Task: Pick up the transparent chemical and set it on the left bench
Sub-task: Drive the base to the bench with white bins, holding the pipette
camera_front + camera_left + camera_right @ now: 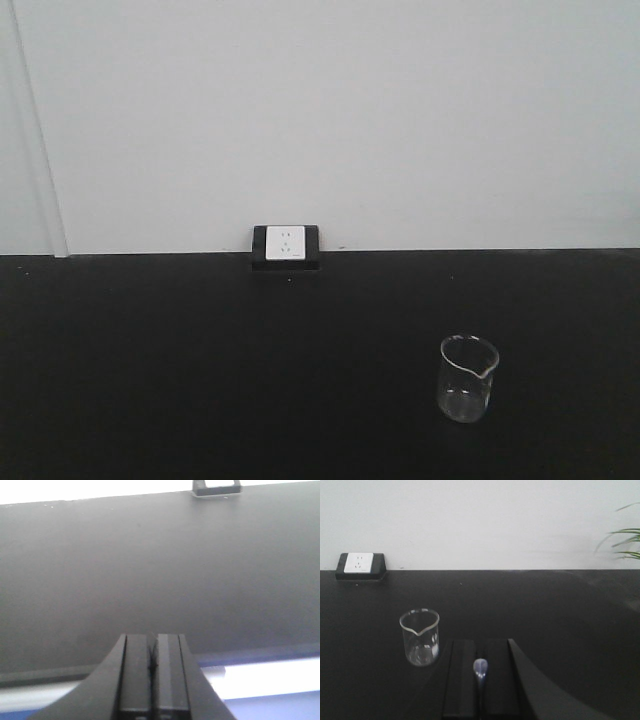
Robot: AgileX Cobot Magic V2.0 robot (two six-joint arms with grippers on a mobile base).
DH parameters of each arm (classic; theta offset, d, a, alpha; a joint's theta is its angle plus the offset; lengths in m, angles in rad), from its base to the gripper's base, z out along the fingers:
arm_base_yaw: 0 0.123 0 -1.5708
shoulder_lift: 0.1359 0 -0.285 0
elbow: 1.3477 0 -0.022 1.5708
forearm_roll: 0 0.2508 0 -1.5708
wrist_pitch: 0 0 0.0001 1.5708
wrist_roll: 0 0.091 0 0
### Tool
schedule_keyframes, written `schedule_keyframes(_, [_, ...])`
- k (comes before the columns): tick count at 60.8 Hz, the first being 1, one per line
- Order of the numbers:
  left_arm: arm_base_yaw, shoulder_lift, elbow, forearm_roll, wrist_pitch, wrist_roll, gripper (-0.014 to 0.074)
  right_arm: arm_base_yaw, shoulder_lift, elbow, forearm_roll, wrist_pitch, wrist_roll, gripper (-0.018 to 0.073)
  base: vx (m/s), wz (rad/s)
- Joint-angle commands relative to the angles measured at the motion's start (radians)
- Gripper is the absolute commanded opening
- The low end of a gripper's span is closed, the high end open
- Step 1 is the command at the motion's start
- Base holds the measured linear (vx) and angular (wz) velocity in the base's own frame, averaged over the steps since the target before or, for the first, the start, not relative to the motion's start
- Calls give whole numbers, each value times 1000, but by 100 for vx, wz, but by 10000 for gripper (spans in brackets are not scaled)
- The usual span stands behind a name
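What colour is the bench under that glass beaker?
The bench is matte black; front-facing view.

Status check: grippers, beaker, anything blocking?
Left gripper shut, empty. Right gripper shut on pale bluish rod. Small clear glass beaker upright on matte black bench top, beside right gripper, not gripped. Nothing between them.

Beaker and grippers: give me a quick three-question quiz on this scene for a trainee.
1. True or false: the beaker lies on its side.
2. What shows between the fingers of the right gripper? A) a pale rod tip B) a red stick C) nothing
3. Fill in: the left gripper is ___ and holds nothing.
Key: 1 false, it stands upright; 2 A; 3 shut.
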Motion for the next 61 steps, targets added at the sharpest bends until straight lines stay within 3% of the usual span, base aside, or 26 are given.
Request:
schedule_keyframes(1, [-2, -19, 16, -1, -78, -8, -3, -1, 3, -30, -7, -74, -1, -3, -34, -15])
schedule_keyframes(30, [-2, -19, 16, -1, -78, -8, -3, -1, 3, -30, -7, -74, -1, -3, -38, 1])
schedule_keyframes(61, [-2, -19, 16, -1, -78, -8, -3, -1, 3, -30, -7, -74, -1, -3, -40, 40])
